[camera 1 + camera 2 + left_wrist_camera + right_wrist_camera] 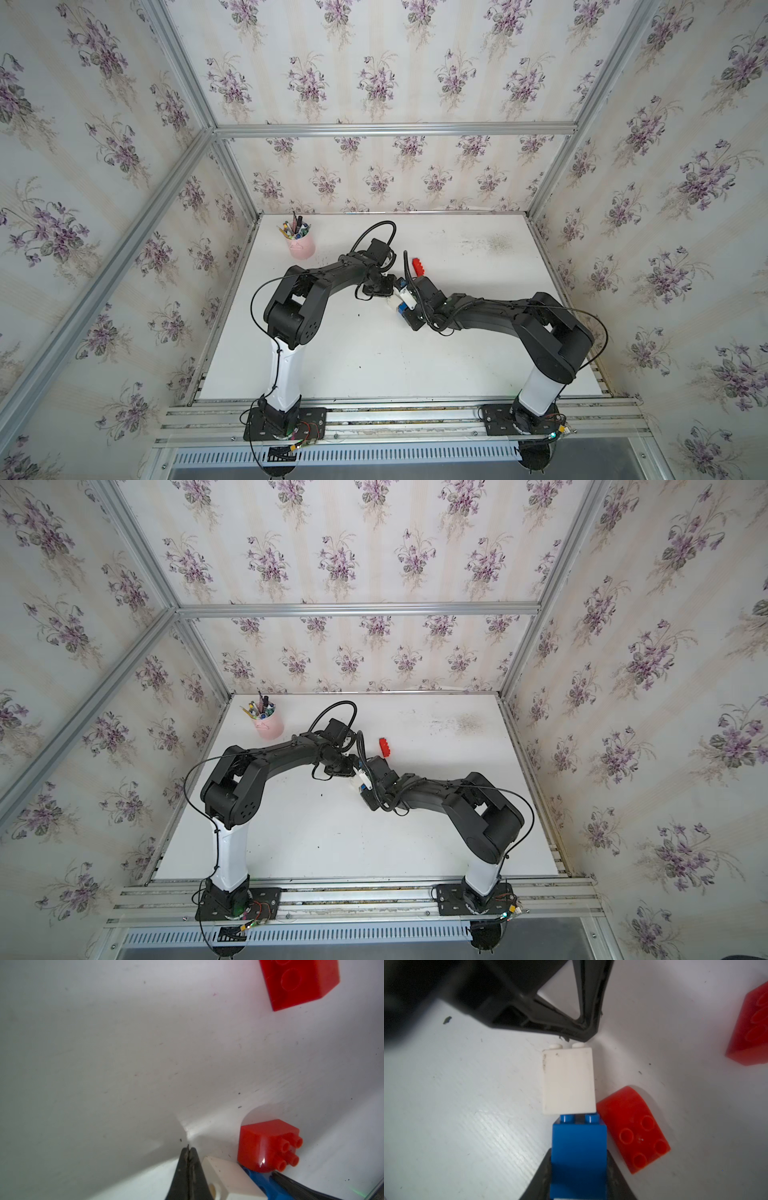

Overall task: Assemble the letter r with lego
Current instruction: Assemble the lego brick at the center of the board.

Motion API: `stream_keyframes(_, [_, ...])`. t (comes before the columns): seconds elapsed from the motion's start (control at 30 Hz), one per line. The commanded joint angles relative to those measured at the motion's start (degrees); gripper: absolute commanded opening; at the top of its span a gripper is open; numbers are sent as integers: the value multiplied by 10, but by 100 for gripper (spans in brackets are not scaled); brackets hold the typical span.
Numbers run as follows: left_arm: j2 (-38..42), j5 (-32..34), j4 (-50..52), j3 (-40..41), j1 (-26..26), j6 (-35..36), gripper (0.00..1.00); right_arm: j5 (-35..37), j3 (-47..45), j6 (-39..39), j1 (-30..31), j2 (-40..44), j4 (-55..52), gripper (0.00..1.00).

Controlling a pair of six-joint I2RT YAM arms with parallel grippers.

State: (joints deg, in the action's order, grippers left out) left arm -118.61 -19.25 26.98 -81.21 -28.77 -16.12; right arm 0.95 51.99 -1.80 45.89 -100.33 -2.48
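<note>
Right gripper [579, 1164] grasps the blue brick [579, 1142]; its studs meet the white brick [568, 1080] slightly off line; left gripper [188, 1152], clenched empty, sits just at the white brick's far end; better to align first, then press squarely; short red brick [633, 1126] lies beside them on the desk [467, 1105].

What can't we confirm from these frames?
blue brick: rear end cut off by the right wrist view's edge and the fingers of the right gripper.
long red brick: cropped in both wrist views, tiny in top views.
short red brick: covered by the arms in both top views.
white brick: whether the shut left gripper touches its studs is unclear, right wrist view.
</note>
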Motion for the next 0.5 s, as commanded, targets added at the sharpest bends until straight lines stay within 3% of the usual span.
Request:
stream_keyframes(0.0, [-1,-28,-4,-4,-6,0,4,-24,5,-13,2,-3,11,25])
stream_keyframes(0.47, [-9,-27,2,-14,-10,0,4,-31,1,-17,2,4,27,25])
